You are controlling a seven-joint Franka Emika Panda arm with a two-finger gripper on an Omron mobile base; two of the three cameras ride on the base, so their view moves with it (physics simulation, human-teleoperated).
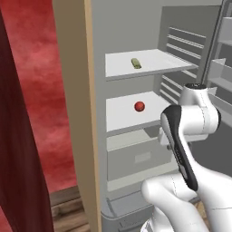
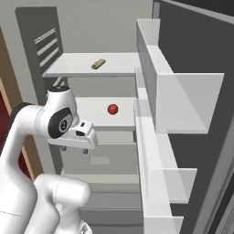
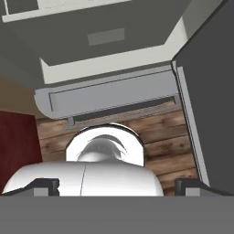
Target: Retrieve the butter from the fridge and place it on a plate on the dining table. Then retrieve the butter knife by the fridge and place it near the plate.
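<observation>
The grey fridge [image 1: 136, 27] stands open in front of me. The butter [image 1: 136, 63] [image 2: 98, 64], a small yellow-green stick, lies on the top white shelf. My gripper [image 2: 74, 149] [image 3: 118, 186] hangs well below it, level with the drawer under the middle shelf, and points down at the floor. It is open: its dark fingertips [image 3: 45, 185] stand wide apart with nothing between them. In the hand view the fridge's bottom drawer [image 3: 109, 96] lies ahead. The plate, the dining table and the butter knife are out of view.
A small red ball [image 1: 139, 106] [image 2: 112, 109] sits on the middle shelf. The open fridge door [image 2: 192, 55] with its white bins [image 2: 178, 100] stands close on the right. A tan panel [image 1: 77, 113] and a red wall [image 1: 36, 90] flank the left. Wooden floor [image 3: 160, 137] lies below.
</observation>
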